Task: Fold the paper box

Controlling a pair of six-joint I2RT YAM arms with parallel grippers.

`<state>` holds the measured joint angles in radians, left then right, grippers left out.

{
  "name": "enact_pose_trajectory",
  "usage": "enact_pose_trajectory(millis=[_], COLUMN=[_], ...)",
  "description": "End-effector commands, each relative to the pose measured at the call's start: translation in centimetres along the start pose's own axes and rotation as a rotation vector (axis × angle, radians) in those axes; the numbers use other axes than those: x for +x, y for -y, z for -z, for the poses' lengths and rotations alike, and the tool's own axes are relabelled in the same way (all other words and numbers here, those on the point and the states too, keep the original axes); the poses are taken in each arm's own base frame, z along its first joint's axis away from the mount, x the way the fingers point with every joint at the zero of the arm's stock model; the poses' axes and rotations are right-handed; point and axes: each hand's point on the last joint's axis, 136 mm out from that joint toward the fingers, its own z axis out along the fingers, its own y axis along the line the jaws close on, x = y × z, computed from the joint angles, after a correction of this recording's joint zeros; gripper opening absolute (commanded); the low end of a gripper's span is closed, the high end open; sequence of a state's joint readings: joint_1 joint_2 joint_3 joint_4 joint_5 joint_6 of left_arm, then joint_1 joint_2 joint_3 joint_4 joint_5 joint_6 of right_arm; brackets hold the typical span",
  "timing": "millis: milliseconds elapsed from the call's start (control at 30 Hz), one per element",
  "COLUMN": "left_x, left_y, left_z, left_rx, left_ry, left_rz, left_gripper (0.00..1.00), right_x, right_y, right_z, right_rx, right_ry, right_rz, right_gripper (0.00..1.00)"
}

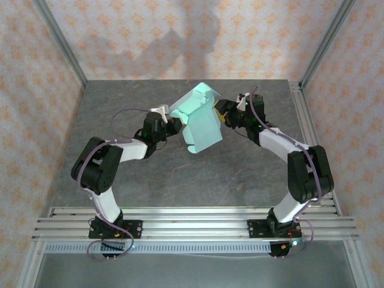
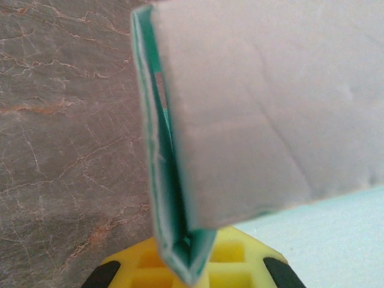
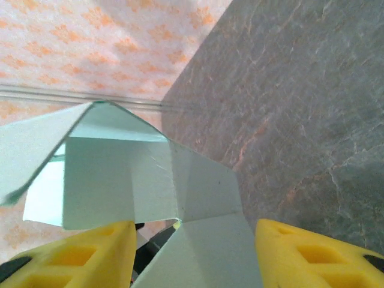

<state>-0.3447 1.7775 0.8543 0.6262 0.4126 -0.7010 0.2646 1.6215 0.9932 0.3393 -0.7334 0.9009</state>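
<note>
The paper box (image 1: 201,120) is pale mint-green card, partly folded, and it hangs above the middle of the grey table (image 1: 180,174) between both arms. My left gripper (image 1: 175,123) is shut on its left edge. In the left wrist view the yellow fingers (image 2: 240,258) pinch a doubled fold of the paper box (image 2: 252,120), whose white panel rises above them. My right gripper (image 1: 221,114) meets the card's right side. In the right wrist view my right gripper (image 3: 193,240) stands open, its yellow fingers (image 3: 318,255) on either side of a creased panel of the paper box (image 3: 204,198).
Aluminium rails (image 1: 192,219) carry both arm bases at the near edge. Metal frame posts (image 1: 60,42) and patterned walls (image 1: 180,30) close in the back and sides. Bare table top lies in front of the box.
</note>
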Motion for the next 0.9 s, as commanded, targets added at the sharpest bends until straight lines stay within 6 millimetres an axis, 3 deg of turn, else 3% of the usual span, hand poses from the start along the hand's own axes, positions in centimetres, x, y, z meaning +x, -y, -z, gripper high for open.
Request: enact_pose_trajectory(millis=[0,67,300,633,767,867], left_x=[-2.4,-2.5,-2.4,-2.4,-2.3,-2.4], left_y=[2.3,2.5,2.5,2.5,2.5,2.5], left_z=[1.1,1.1,1.0,0.9,1.0,1.1], left_rx=[0.076,0.081,0.086,0.082,0.08,0.078], left_ry=[0.066,0.067,0.061,0.057,0.055,0.057], left_rz=[-0.004,-0.006,-0.001,0.0,0.0,0.0], left_gripper=[0.03,0.03,0.03,0.03,0.03,0.03], right_x=[-2.8,-3.4,-2.7,0.5,0.8,0.8], right_y=[-0.4,0.3,-0.4,-2.3,-1.7,-1.3], right_z=[2.1,2.7,1.2,-1.6,-2.1,-2.1], right_rx=[-0.038,-0.023,-0.073,-0.123,-0.113,-0.093], right_ry=[0.16,0.195,0.11,-0.038,-0.054,-0.053], right_rz=[-0.019,-0.035,-0.054,0.007,0.0,0.001], right_gripper=[0.55,0.55,0.55,0.55,0.5,0.4])
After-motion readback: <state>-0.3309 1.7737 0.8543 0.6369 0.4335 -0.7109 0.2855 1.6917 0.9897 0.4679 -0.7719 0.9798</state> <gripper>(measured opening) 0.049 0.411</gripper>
